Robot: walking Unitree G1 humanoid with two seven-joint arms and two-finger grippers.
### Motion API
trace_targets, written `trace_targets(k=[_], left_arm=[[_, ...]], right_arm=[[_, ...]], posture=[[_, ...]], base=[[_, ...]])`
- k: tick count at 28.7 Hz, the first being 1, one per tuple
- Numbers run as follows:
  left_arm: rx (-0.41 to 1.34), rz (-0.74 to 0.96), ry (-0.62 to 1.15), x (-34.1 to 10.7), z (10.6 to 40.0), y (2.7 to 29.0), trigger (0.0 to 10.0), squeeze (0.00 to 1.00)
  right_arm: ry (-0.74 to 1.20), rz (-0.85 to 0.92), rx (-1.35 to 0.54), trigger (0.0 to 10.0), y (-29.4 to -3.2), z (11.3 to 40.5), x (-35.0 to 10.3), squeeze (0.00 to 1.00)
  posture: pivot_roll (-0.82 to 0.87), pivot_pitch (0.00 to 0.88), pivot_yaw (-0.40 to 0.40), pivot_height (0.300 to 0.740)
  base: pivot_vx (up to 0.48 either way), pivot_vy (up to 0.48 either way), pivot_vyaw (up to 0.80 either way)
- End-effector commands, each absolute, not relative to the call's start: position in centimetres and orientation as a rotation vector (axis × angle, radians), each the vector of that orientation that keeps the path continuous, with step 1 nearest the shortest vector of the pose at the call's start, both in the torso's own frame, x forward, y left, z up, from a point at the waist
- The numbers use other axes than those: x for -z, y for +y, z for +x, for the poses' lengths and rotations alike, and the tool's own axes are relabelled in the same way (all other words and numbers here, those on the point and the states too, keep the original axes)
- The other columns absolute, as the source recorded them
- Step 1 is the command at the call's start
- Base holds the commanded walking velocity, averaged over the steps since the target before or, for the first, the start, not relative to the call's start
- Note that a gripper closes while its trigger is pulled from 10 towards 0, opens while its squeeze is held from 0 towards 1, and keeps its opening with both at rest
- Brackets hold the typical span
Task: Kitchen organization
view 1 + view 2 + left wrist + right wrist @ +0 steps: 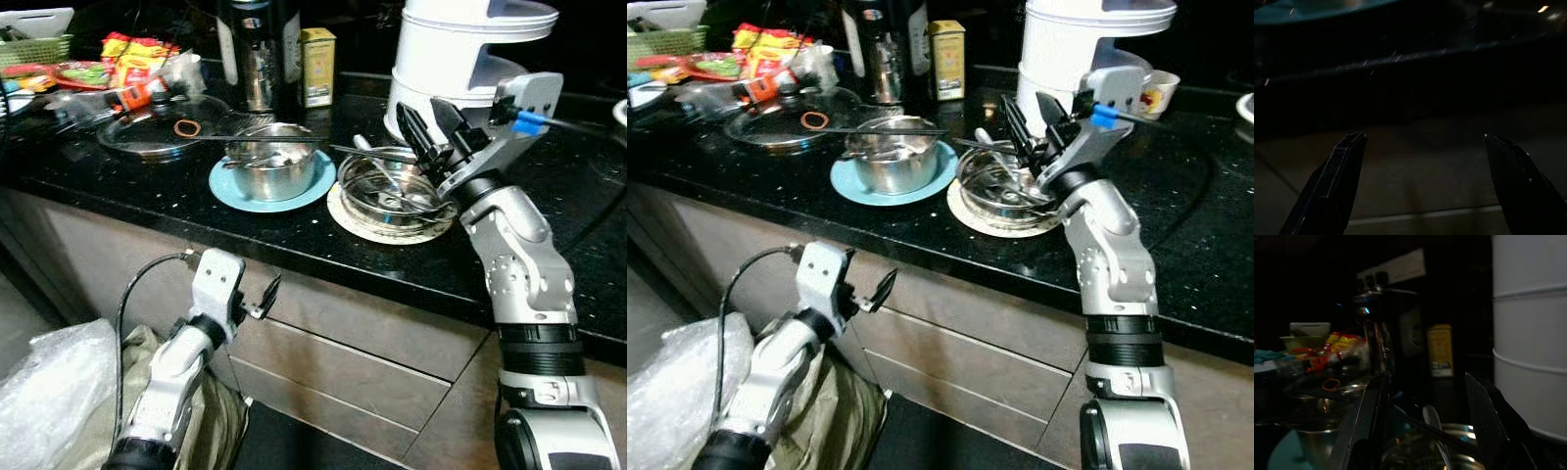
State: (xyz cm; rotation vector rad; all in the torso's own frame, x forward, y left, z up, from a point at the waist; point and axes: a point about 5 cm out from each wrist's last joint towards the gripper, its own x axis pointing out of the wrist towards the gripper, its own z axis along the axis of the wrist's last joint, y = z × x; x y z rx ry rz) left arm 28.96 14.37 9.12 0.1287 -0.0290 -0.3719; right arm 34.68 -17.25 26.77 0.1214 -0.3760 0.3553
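Left eye view shows us at a black counter [147, 186] crowded with dishes. Our right gripper [438, 134] hangs just above the steel bowl [390, 191], which sits on a pale plate [343, 217] near the counter's front edge. Its two fingers are spread apart and hold nothing. A spoon [367, 150] and other cutlery lie inside the bowl, their handles leaning on the rim. Beside it, on the robot's left, a steel pot [271, 162] stands on a blue plate [223, 184], with a long handle lying across its top. Behind the bowl stands the white appliance [460, 54], very near to our wrist.

We judge that the step in hand is to take something from this bowl, most likely a piece of cutlery or the rim itself. To do it well, we should come down slowly and straight, so the fingers pass on both sides of one handle only, and close only when it is truly between them. We must keep the wrist away from the white appliance and not push the bowl off its plate.

Our left gripper [263, 297] hangs idle below the counter before a drawer front [372, 328], fingers wide apart.
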Motion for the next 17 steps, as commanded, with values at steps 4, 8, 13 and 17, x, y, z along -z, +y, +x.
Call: trace_targets(k=[4,8,13,17], left_arm=[[0.34,0.179,-0.02,-9.2,27.4,14.9,10.0,0.0],[0.342,0.175,-0.045,-10.2,27.1,14.7,10.0,0.0],[0.36,0.176,-0.067,-10.7,27.0,13.8,10.0,0.0],[0.399,0.179,-0.103,-11.5,27.0,12.2,10.0,0.0]], right_arm=[[-0.255,0.032,-0.324,10.0,-18.1,34.4,-25.0,0.0],[-0.17,-0.048,-0.31,10.0,-19.3,34.3,-24.9,0.0],[-0.151,-0.097,-0.314,10.0,-19.9,34.1,-25.3,0.0],[-0.168,-0.204,-0.272,10.0,-20.0,34.2,-25.9,0.0]], posture=[[0.09,0.0,0.021,0.736],[0.07,0.0,0.026,0.736],[0.07,0.0,0.033,0.736],[0.09,0.0,0.04,0.736]], base=[[0.0,0.0,0.0],[0.0,0.0,0.0],[0.0,0.0,0.0],[0.0,0.0,0.0]])
